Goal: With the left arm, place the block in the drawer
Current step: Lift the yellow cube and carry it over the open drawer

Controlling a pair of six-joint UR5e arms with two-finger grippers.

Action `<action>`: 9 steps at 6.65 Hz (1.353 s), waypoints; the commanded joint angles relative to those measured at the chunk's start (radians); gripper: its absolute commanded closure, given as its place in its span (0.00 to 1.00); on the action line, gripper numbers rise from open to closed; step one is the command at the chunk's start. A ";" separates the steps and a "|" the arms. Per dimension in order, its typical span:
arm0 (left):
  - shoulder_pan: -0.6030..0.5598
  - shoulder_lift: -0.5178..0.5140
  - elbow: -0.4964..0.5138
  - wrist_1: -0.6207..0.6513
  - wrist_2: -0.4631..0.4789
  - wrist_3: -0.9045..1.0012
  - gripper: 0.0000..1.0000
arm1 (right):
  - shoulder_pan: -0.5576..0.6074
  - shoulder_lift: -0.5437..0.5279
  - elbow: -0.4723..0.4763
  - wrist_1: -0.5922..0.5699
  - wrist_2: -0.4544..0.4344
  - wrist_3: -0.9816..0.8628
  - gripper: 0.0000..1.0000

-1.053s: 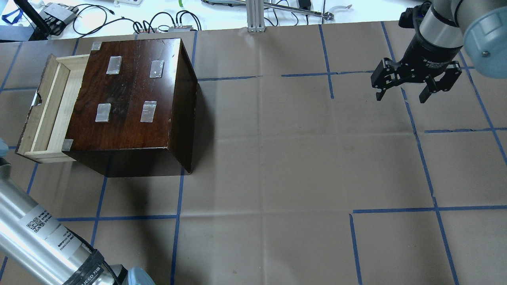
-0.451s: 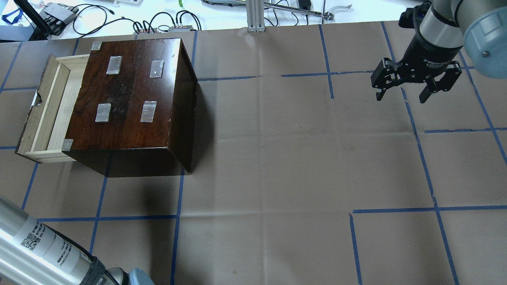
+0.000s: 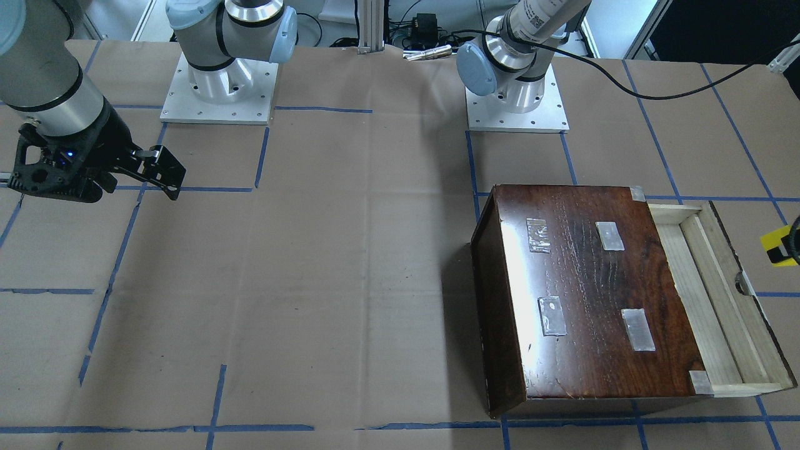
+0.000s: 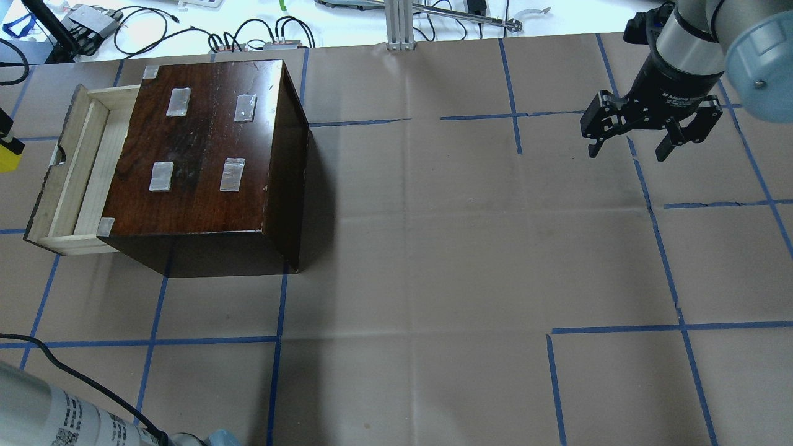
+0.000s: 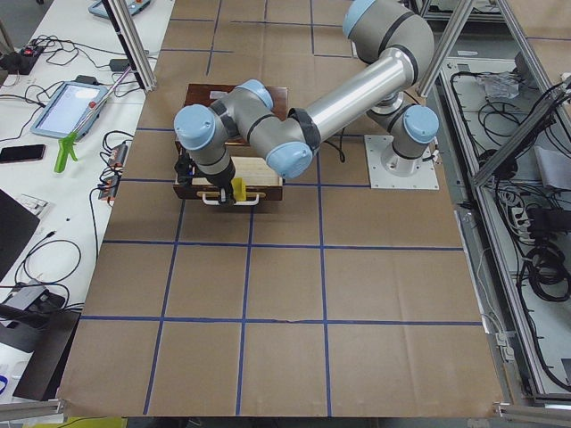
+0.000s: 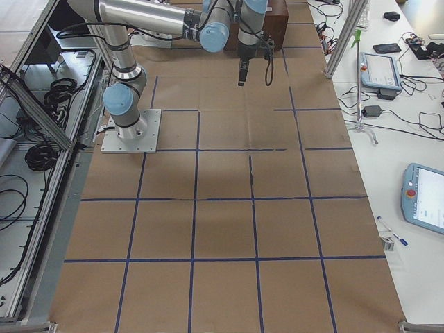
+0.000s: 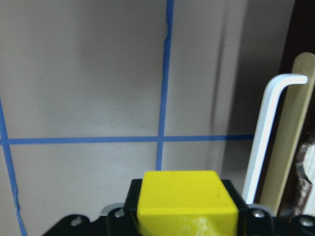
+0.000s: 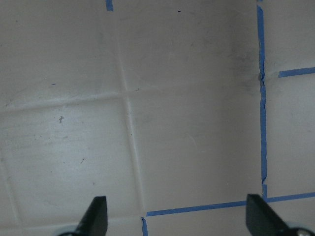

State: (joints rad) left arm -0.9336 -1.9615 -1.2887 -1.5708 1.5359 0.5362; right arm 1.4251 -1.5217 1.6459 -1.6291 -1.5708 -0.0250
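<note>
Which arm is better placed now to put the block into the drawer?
Left. Its claw holds the block near the open drawer's front. The right claw hangs open and empty, far from both.

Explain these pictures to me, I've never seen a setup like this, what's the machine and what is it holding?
The machine is two robot arms, a left arm and a right arm, bolted to a paper-covered table, filmed at one moment by several cameras: one above and behind the robot, one facing it, one at each table end, and one on each wrist. On the table stands a dark wooden box with its pale drawer pulled open. The left hand is shut on a small yellow block, held just outside the drawer's front. The right hand hangs open and empty over bare paper, far from the box.
</note>
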 commanded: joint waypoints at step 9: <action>-0.128 0.107 -0.354 0.380 -0.005 -0.160 0.59 | 0.000 0.000 -0.001 0.000 0.000 0.000 0.00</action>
State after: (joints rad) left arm -1.0624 -1.8515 -1.6416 -1.1887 1.5318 0.3725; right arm 1.4251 -1.5211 1.6456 -1.6291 -1.5708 -0.0250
